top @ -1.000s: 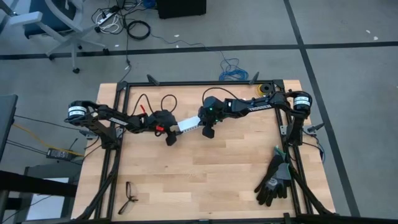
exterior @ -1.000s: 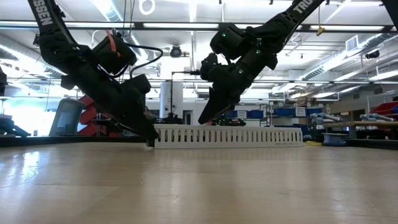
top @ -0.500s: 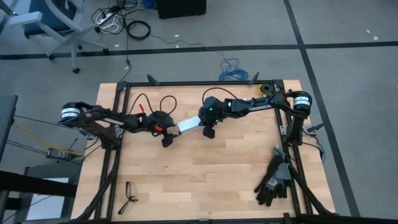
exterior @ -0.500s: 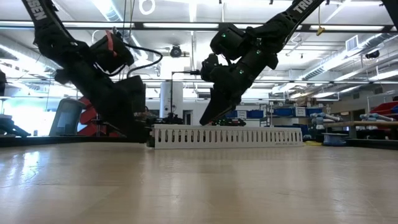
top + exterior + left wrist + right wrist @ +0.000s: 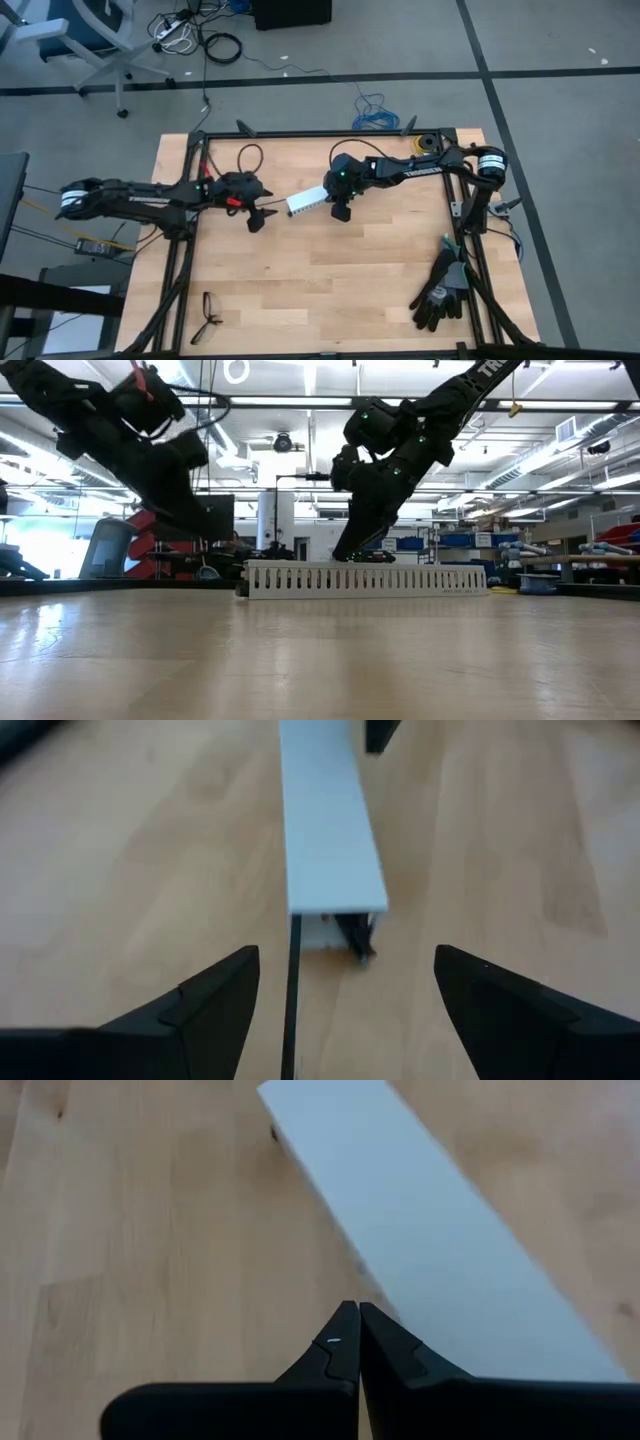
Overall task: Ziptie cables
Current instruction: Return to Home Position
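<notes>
A white duct (image 5: 305, 200) with its cover on lies on the wooden table, seen side-on in the low view (image 5: 365, 579). The ziptie (image 5: 293, 995), a thin black strip, lies on the table and runs out from the duct's open end (image 5: 338, 928). Something small and dark shows inside that end; the cables themselves are hidden. My left gripper (image 5: 255, 222) (image 5: 345, 960) hangs open above the table, a little left of that end, holding nothing. My right gripper (image 5: 338, 212) (image 5: 345, 555) is shut partway along the duct. My right gripper comes slanting down from the table's far right. Its shut fingertips (image 5: 350, 1320) meet the duct's top at one long edge (image 5: 375, 1285). The duct lies flat on the table under them.
A pair of black gloves (image 5: 440, 290) lies at the near right and a pair of glasses (image 5: 208, 315) at the near left. A yellow-and-black roll (image 5: 428, 145) sits at the far right corner. Black frame rails (image 5: 185, 250) border the table. Bare wood lies in front of the duct.
My left gripper has drawn back from the duct's left end toward the table's left edge and has risen clear of the table. The duct has stayed where it was under my right gripper.
</notes>
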Tool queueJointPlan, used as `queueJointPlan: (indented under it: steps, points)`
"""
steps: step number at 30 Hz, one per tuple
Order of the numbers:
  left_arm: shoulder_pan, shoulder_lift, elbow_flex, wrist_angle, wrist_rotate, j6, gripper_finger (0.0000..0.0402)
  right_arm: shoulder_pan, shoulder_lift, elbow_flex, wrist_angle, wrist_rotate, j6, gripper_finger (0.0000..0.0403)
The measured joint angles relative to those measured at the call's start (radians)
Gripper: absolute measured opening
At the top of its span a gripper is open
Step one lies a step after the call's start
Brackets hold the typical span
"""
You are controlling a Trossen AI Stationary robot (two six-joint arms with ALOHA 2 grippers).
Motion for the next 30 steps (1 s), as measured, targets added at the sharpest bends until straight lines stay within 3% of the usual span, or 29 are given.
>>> queueJointPlan:
  steps: [3,7,12,17,24,30]
  points:
    - [0.0,-0.074,-0.034,0.036,-0.001,0.016,0.0312,-0.015,-0.047,-0.04,0.024,0.0,-0.003,0.0]
    - [0.0,-0.16,-0.117,0.203,-0.001,0.027,0.0312,-0.042,-0.135,-0.15,0.163,-0.043,0.011,0.0]
    - [0.0,-0.215,-0.26,0.477,-0.001,-0.024,0.0312,-0.072,-0.256,-0.325,0.329,-0.07,0.076,0.0]
    - [0.0,-0.236,-0.358,0.631,0.0,-0.073,0.0312,-0.096,-0.389,-0.524,0.523,-0.063,0.142,0.0]
    - [0.0,-0.258,-0.363,0.635,-0.001,-0.074,0.0312,-0.11,-0.566,-0.783,0.709,0.037,0.262,0.0]
    - [0.0,-0.251,-0.363,0.622,0.004,-0.101,0.0312,-0.11,-0.666,-0.9,0.792,0.064,0.336,0.0]
